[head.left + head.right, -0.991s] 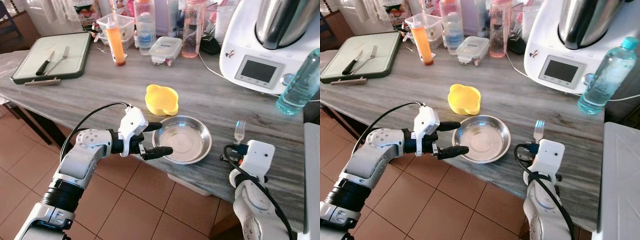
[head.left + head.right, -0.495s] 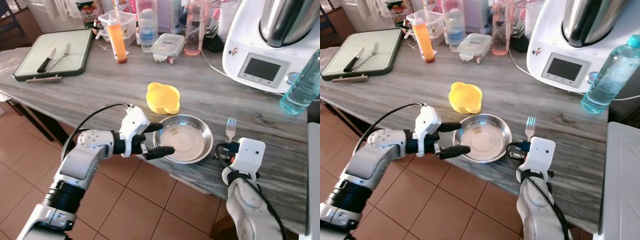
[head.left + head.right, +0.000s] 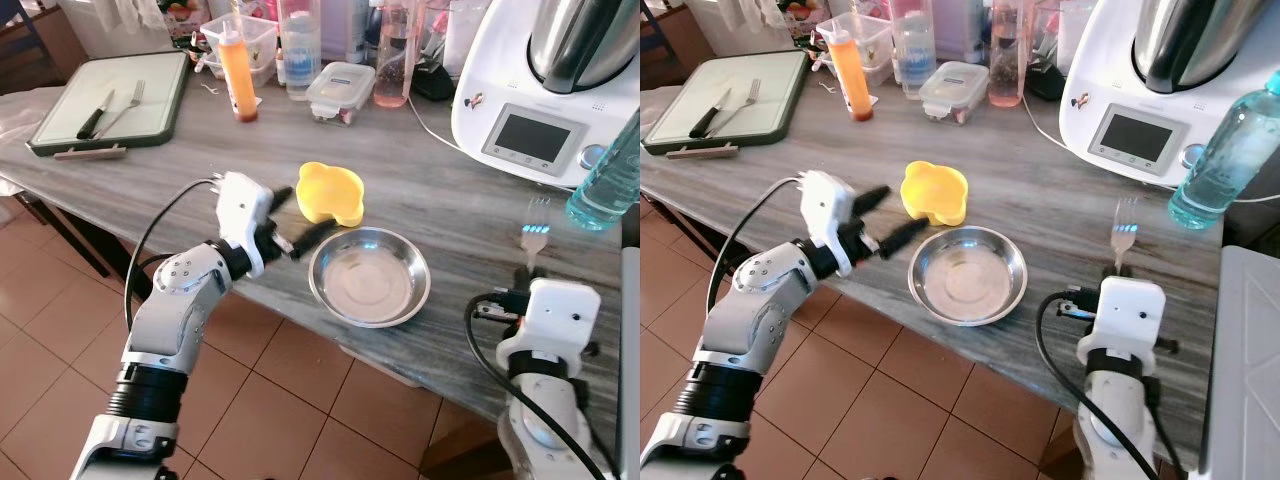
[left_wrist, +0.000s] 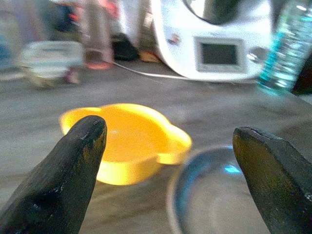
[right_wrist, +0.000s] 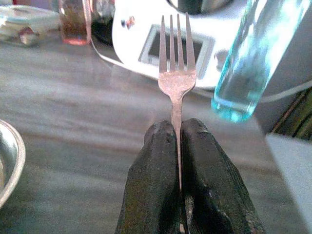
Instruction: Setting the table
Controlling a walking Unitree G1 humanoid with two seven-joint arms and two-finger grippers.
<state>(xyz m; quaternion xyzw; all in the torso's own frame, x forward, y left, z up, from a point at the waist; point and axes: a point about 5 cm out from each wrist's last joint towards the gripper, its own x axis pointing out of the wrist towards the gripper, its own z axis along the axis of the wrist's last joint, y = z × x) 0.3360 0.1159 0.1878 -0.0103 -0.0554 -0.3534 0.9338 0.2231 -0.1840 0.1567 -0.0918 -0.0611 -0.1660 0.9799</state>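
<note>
Gripping a fork by its handle between pressed-together fingers, the right gripper holds it tines-forward above the grey table, to the right of the steel bowl and short of the water bottle. The left gripper hovers with its fingers spread wide, just beside the yellow dish and the steel bowl's near rim. Bowl and dish already sit at the table's edge; the fork is judged not yet laid down, while a knife and second fork remain on the far tray.
</note>
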